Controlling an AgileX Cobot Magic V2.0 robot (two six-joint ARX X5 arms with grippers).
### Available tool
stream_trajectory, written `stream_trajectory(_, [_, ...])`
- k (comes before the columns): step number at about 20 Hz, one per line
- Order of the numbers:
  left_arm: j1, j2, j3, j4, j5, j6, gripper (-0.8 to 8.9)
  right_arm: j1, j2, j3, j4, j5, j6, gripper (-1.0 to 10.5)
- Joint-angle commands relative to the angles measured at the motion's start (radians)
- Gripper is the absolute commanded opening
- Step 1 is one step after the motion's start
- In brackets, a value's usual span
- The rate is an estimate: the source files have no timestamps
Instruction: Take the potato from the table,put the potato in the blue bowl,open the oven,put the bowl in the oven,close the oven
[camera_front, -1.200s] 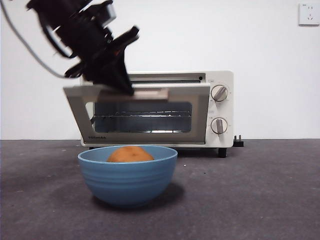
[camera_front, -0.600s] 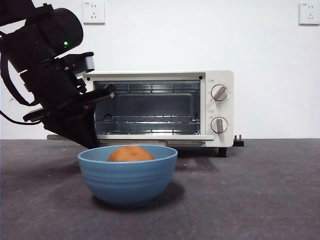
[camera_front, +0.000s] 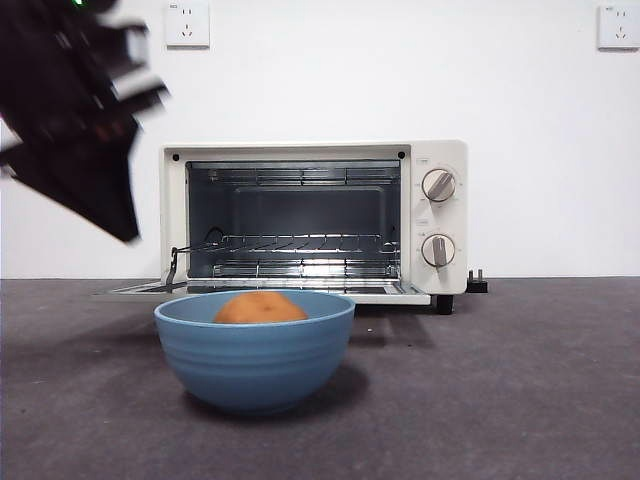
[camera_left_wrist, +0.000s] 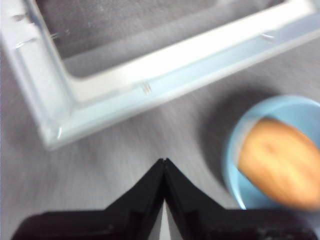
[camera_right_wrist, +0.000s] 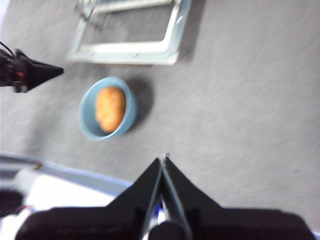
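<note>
Potato (camera_front: 260, 307) in bowl (camera_front: 255, 350), oven (camera_front: 310, 215) open; we still load and close; both grippers (camera_left_wrist: 164, 161) (camera_right_wrist: 163, 159) closed, empty

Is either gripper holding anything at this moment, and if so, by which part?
Nothing is held. The left gripper and right gripper both have jaws shut on nothing. The potato lies in the blue bowl before the open oven.

table (camera_front: 520, 400): dark grey, speckled
blue bowl (camera_front: 255, 355): on table, in front of oven
oven (camera_front: 315, 215): on table, near its far edge
</note>
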Motion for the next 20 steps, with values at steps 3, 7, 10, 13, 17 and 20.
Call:
stream_trajectory(3, [0.004,-0.224,0.004,-0.210,0.002,0.017,-0.06,0.010,0.056,-0.008,0.020,-0.064,0.023,0.0])
stream_trajectory(7, [0.004,-0.389,0.004,-0.360,0.003,0.015,-0.06,0.108,0.106,-0.008,0.092,-0.048,0.079,0.0])
stream_trajectory(10, [0.004,-0.465,0.004,-0.449,0.048,0.008,-0.06,0.249,0.165,-0.008,0.187,0.029,0.150,0.0])
stream_trajectory(13, [0.004,-0.503,0.004,-0.535,0.060,-0.006,-0.06,0.419,0.267,-0.008,0.262,0.150,0.210,0.0])
stream_trajectory(17, [0.004,-0.520,0.004,-0.610,0.077,-0.006,-0.05,0.603,0.471,-0.008,0.384,0.217,0.288,0.1])
stream_trajectory(20, [0.004,-0.543,0.004,-0.629,0.077,-0.006,-0.05,0.669,0.623,-0.008,0.494,0.235,0.378,2.0])
